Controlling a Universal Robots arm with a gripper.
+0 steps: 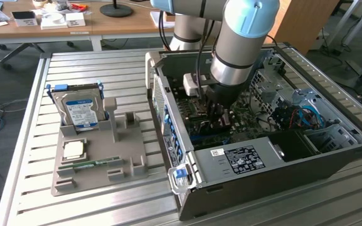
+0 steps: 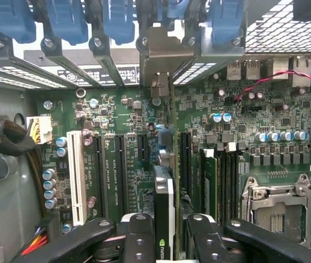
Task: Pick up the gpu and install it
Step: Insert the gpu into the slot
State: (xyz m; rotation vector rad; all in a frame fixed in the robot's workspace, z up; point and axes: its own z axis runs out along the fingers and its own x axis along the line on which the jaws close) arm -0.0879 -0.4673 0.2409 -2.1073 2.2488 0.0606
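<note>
Gripper (image 2: 165,241): you had it clamped on the gpu (image 2: 164,213) — edge-on.
Alignment: card's long axis ran along the motherboard (image 2: 243,120) slots — directly below.

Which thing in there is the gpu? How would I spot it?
Look inside the open computer case on the metal table, where the robot arm reaches down to the green motherboard. The gpu is the thin card standing on edge between the gripper jaws, which are shut on it. Unlike the low black slots beside it, it rises upright and ends in a silver bracket.
</note>
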